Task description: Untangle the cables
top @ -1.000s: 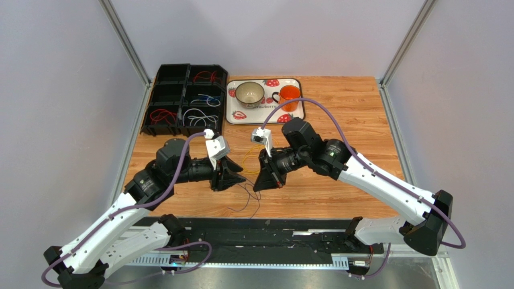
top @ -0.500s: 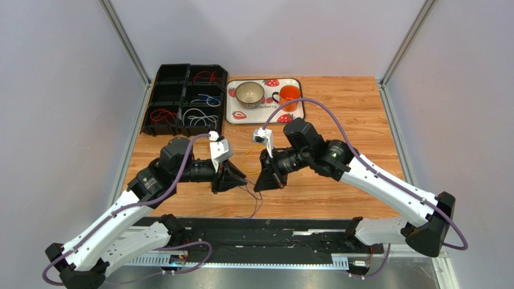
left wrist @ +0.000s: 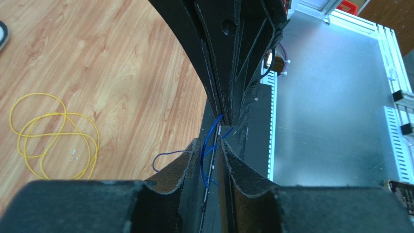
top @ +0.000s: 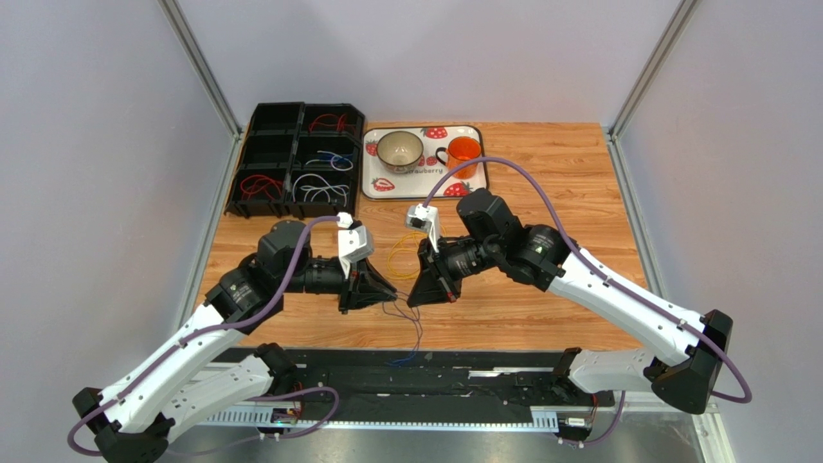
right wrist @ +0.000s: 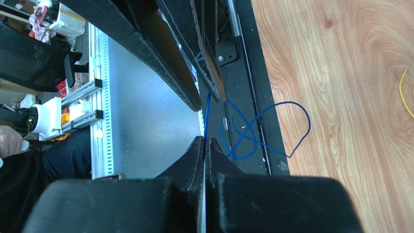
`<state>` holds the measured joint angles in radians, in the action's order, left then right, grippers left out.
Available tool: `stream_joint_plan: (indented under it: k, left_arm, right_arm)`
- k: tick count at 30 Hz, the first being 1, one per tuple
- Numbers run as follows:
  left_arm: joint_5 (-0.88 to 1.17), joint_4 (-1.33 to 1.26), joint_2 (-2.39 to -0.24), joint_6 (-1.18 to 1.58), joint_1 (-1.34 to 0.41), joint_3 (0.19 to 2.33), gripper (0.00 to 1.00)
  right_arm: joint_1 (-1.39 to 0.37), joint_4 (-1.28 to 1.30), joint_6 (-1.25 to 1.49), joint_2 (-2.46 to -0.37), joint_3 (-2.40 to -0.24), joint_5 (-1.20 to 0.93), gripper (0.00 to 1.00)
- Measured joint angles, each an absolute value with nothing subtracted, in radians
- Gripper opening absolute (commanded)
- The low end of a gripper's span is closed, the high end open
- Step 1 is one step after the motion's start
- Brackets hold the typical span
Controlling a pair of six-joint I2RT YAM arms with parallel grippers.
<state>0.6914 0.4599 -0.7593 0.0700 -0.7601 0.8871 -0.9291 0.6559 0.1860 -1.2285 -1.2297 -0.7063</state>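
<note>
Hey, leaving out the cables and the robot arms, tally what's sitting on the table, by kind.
Black compartment bin: 1
Strawberry tray: 1
Bowl: 1
Orange mug: 1
Total: 4

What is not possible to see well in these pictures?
- Top view: the blue cable is too thin to trace; the left tool and right tool cover its upper part.
- Right wrist view: the yellow cable is cut off by the right edge.
</note>
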Motion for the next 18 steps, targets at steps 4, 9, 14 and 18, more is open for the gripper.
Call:
stream_joint_plan:
  k: [4, 9, 14, 18]
  left_arm:
    - [0.698, 0.456, -0.781, 0.080, -0.766, 0.887, 0.00]
    - [0.699, 0.443, -0.793, 0.084, -0.767, 0.887, 0.00]
    - [0.645, 0.452, -0.802, 0.088, -0.773, 0.893, 0.00]
    - [0.508, 0.513, -0.865, 0.092, -0.774, 0.970, 0.00]
  right_arm:
    - [-0.929, 0.655, 0.186, -1.223, -1.230, -0.706, 0.00]
    - [-0.929, 0.655, 0.188, -1.214, -1.230, -0.685, 0.00]
    - [-0.929, 0.651, 0.216, -1.199, -1.229, -0.578, 0.86]
    - [-0.925, 0.651, 0.258, -1.192, -1.224, -0.311, 0.87]
